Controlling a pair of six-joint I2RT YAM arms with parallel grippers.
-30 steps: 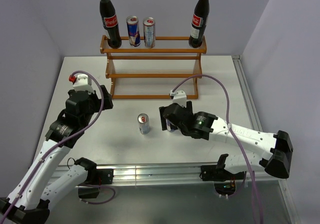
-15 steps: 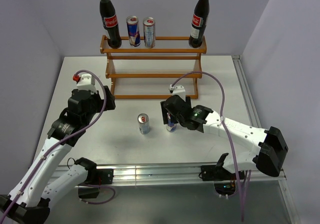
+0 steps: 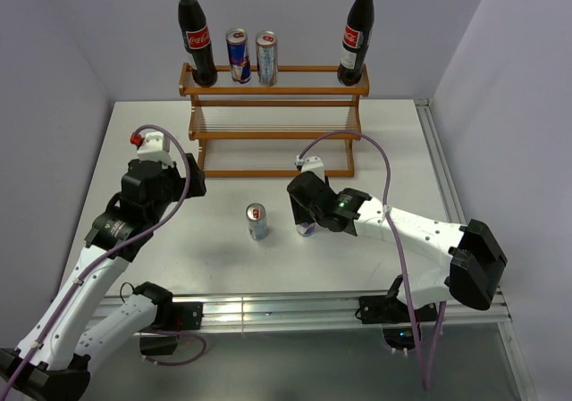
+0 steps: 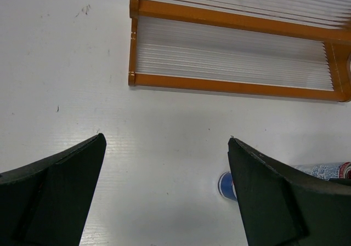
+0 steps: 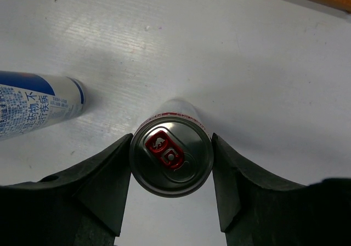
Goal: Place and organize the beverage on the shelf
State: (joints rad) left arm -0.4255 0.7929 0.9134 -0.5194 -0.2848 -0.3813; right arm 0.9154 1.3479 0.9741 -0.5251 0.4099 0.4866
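The shelf (image 3: 273, 88) stands at the back of the table. On its top tier are two cola bottles (image 3: 196, 39) (image 3: 355, 35) at the ends and two cans (image 3: 238, 55) (image 3: 266, 57) between them. One more can (image 3: 256, 221) stands upright on the table. Just right of it, my right gripper (image 3: 307, 212) is shut on another upright can (image 5: 171, 161), both fingers pressed against its sides, and the can rests on the table. My left gripper (image 4: 165, 139) hangs open over bare table left of the shelf's lowest tier (image 4: 230, 84).
A raised rail (image 3: 438, 164) runs along the table's right edge, and walls close in the back and both sides. The loose can (image 5: 38, 103) stands close to the left of my right gripper (image 5: 171, 147). The shelf's front rail (image 3: 277, 172) lies just beyond both grippers.
My right gripper has moved left and down over the can and its fingers have closed from wide open onto its sides. The left arm shifted slightly toward the shelf, then held still.
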